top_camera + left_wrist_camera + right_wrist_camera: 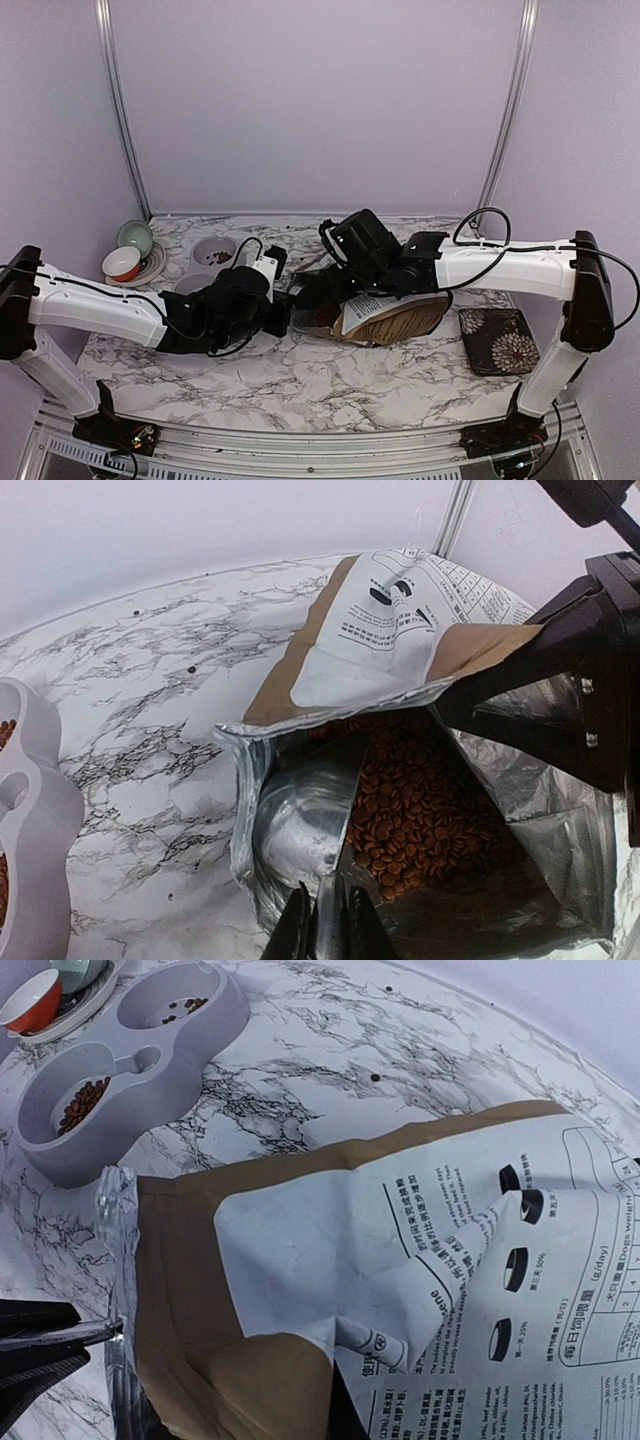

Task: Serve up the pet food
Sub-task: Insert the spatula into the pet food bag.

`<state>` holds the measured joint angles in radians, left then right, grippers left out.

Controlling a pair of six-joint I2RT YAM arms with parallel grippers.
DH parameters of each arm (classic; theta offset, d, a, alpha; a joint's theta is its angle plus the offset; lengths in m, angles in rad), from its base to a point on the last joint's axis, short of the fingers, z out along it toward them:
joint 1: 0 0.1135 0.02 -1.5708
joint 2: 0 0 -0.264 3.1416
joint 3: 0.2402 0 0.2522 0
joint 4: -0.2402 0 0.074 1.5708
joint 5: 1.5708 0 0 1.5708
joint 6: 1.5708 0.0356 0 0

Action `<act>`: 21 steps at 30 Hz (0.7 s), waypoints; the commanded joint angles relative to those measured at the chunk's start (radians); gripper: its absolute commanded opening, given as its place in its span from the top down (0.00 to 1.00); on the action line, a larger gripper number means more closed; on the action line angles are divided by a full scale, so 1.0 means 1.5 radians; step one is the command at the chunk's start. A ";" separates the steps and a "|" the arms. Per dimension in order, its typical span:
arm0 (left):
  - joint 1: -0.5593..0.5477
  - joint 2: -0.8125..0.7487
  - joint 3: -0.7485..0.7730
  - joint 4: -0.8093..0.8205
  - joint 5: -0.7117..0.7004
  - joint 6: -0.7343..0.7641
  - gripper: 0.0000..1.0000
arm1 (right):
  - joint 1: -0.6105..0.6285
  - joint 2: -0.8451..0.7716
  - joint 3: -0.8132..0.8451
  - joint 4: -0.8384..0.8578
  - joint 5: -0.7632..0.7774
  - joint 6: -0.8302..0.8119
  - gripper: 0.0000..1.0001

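The pet food is a heap of reddish-brown kibble inside the open brown-and-white bag, which lies on its side. My left gripper is at the bag's mouth, shut on the thin handle of a clear scoop. The scoop's bowl lies in the bag just left of the kibble and looks empty. My right gripper is shut on the bag's upper flap and holds the mouth open. In the right wrist view only a dark bit of it shows under the pinched fold. The grey double feeder holds some kibble.
A red-patterned small bowl and a green cup sit on a plate at the far left. A dark flowered square mat lies at the right. The feeder stands just behind my left arm.
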<state>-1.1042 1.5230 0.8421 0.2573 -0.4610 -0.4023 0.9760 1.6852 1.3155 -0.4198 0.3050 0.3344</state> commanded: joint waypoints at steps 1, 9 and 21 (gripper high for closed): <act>0.005 0.015 0.020 0.006 -0.133 0.030 1.00 | -0.003 -0.004 0.027 0.021 0.022 -0.009 1.00; 0.005 0.059 0.028 0.011 -0.106 0.016 1.00 | -0.003 0.010 0.040 0.018 0.017 -0.010 1.00; 0.008 0.075 -0.014 0.033 -0.028 -0.111 1.00 | -0.003 0.017 0.038 0.018 0.012 -0.007 1.00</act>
<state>-1.1110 1.6173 0.8543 0.3099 -0.5034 -0.5003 0.9760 1.7168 1.3258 -0.4191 0.2958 0.3237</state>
